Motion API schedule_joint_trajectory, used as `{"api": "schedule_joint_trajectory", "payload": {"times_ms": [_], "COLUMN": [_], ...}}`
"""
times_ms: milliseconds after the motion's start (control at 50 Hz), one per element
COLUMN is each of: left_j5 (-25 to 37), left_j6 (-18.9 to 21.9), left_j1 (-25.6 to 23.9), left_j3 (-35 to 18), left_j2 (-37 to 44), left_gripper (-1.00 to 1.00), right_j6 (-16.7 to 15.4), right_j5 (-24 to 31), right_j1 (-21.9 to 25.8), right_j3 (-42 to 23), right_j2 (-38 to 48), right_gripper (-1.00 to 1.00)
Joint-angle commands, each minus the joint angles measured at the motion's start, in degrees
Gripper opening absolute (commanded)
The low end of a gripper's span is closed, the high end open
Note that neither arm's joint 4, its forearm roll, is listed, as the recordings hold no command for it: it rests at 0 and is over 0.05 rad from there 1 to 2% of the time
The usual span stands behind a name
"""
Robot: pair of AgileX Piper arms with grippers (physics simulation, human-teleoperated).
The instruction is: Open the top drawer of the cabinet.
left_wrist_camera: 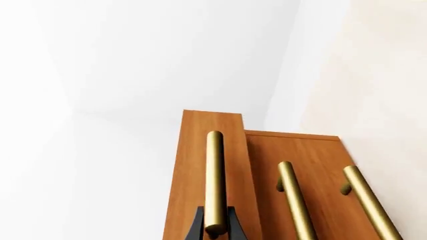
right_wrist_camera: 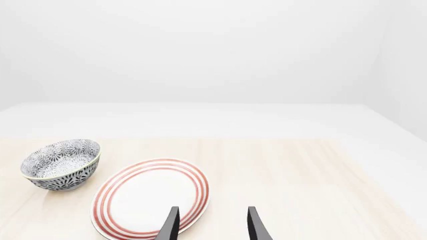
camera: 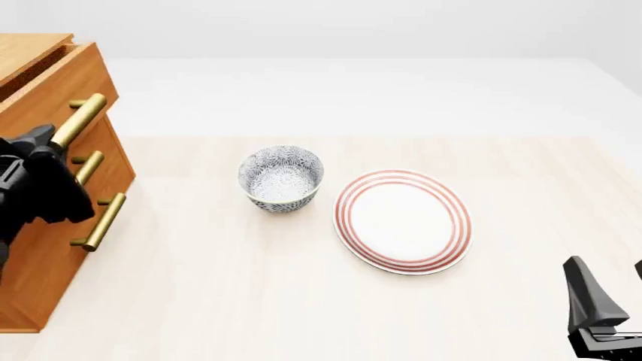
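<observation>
a: where's the cabinet (camera: 45,248)?

b: at the left edge of the table (camera: 251,301), an orange-brown chest with three brass bar handles. the top drawer (camera: 56,83) sticks out a little past the two fronts below it.

a: and the left gripper (left_wrist_camera: 215,226)?

b: right at that drawer's handle (left_wrist_camera: 214,175). in the left wrist view its two dark fingers (left_wrist_camera: 196,227) sit on either side of the brass bar, closed in tight around it. from the front view the arm's black body covers the near end of the handle.

a: the right gripper (right_wrist_camera: 211,222)?

b: low at the near right corner of the table, well apart from the cabinet. its fingers stand spread with bare space between them, gripping nothing.

a: anything else on the table?

b: a patterned bowl (camera: 281,179) near the middle, upright, and just to its right a white plate (camera: 404,220) with red rings. the two are close, but they do not touch.
</observation>
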Motion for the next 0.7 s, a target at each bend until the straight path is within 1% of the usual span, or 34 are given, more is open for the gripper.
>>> {"api": "schedule_joint_trajectory", "payload": {"times_ms": [20, 60, 100, 180, 520, 680, 700], "left_j5": [-0.8, -0.7, -1.8, -0.9, -1.1, -2.2, -1.8], "left_j6": [0.0, -0.3, 0.4, -0.5, -0.5, -0.2, -0.6], "left_j1": [-2.5, -2.7, -2.7, -3.5, -6.2, -7.2, -7.6], "left_j3": [2.2, 2.3, 3.1, 3.0, 4.8, 5.5, 5.2], "left_j2": [-2.3, -2.5, -2.1, -3.4, -5.1, -4.7, -4.9], "left_gripper": [-1.00, -1.00, -1.00, -1.00, -1.00, -1.00, -1.00], "right_j6": [0.0, 0.0, 0.0, 0.0, 0.0, 0.0, 0.0], "right_j5": [0.0, 0.0, 0.0, 0.0, 0.0, 0.0, 0.0], "right_j1": [0.0, 0.0, 0.0, 0.0, 0.0, 0.0, 0.0], "right_j3": [0.0, 0.0, 0.0, 0.0, 0.0, 0.0, 0.0], "right_j2": [0.0, 0.0, 0.0, 0.0, 0.0, 0.0, 0.0], "right_gripper": [1.00, 1.00, 1.00, 1.00, 1.00, 1.00, 1.00]}}
